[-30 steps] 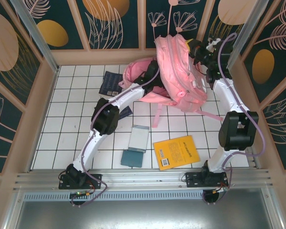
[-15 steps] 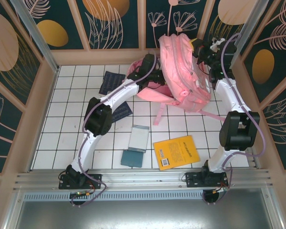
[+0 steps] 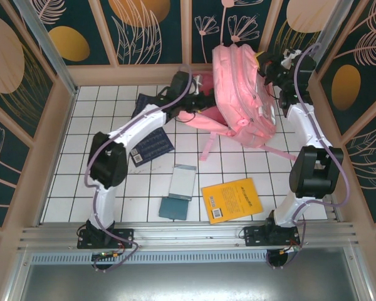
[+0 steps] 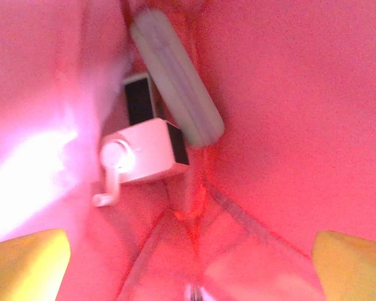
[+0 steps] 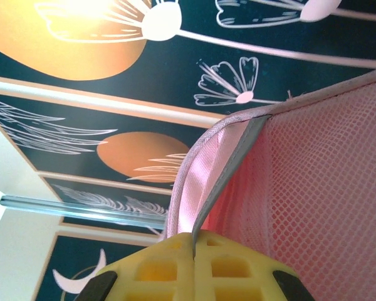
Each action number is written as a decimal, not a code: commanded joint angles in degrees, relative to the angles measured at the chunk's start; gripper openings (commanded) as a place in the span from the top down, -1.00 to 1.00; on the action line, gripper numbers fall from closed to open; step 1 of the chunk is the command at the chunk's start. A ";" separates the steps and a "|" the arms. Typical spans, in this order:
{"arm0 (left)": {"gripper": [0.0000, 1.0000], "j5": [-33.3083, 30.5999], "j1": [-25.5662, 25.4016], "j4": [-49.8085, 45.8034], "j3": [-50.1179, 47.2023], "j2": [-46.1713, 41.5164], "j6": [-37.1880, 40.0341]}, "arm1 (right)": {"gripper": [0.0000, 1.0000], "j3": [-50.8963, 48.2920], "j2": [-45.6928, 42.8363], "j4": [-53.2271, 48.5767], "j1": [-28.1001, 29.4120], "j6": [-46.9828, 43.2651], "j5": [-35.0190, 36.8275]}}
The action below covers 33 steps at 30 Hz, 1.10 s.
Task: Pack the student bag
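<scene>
Toward 1 o'clock on the table, the student bag [image 3: 241, 94] stands raised, its pink-trimmed mesh edge pinched by the clenched right end effector [image 5: 193, 248]. From the bag's 9 o'clock side, the left end effector [image 4: 188, 260] sits inside it, spread wide and released, grasping nothing.

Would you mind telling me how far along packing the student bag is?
Done: a white boxy item and a pale tube-shaped case lie inside the student bag. In hand: the right hand is shut on the bag's rim, holding it up; the open left hand is inside, empty. Left: the yellow book, grey notebook, teal booklet and dark blue notebook lie on the table.
</scene>
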 commanded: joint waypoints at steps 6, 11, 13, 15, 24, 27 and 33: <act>-0.97 -11.98 1.37 -7.15 -11.91 -16.31 10.12 | 1.00 14.76 1.74 -10.25 -2.35 -17.25 -0.92; -0.97 -18.64 1.41 -10.33 -19.41 -23.08 12.27 | 1.00 17.29 3.88 -16.46 -1.65 -23.72 0.04; -0.97 -20.50 1.37 -12.60 -20.42 -24.11 12.81 | 1.00 17.59 4.43 -18.16 -1.31 -25.89 0.73; -0.97 -20.78 1.42 -12.19 -22.66 -25.26 13.24 | 1.00 16.86 5.03 -17.48 -1.07 -25.92 -0.18; -0.97 -10.61 1.43 -5.47 -18.40 -19.60 12.23 | 1.00 18.80 6.91 -14.98 5.39 -28.42 -7.19; -0.97 -4.16 1.45 0.03 -14.65 -16.90 10.79 | 1.00 19.57 7.69 -17.01 7.35 -29.35 -5.96; -0.97 -5.52 1.63 -0.20 -5.12 -12.83 7.89 | 1.00 15.94 7.14 -17.84 7.95 -31.33 -1.80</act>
